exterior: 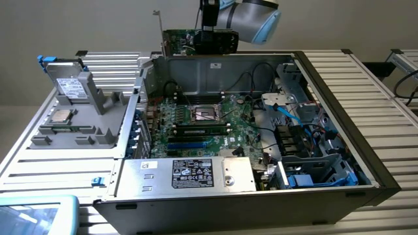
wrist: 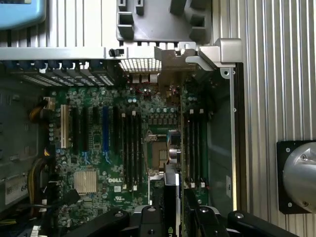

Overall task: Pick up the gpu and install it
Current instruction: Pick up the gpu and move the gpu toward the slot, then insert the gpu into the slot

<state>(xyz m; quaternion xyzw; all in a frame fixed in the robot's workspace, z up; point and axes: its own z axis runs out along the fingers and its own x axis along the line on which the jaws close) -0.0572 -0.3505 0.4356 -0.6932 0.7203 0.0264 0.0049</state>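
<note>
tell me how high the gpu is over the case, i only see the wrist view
Observer: The gpu hangs in the gripper above the far wall of the case, not down among the slots.
Operator: which way is it turned
Observer: Its silver bracket stands upright at the card's end toward the exterior view's left.
Operator: anything beside the case
Observer: A square processor lies on a grey holder at the exterior view's left.

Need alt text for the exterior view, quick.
The end effector holds the gpu in the air above the far wall of an open computer case, whose motherboard lies exposed below.
</note>
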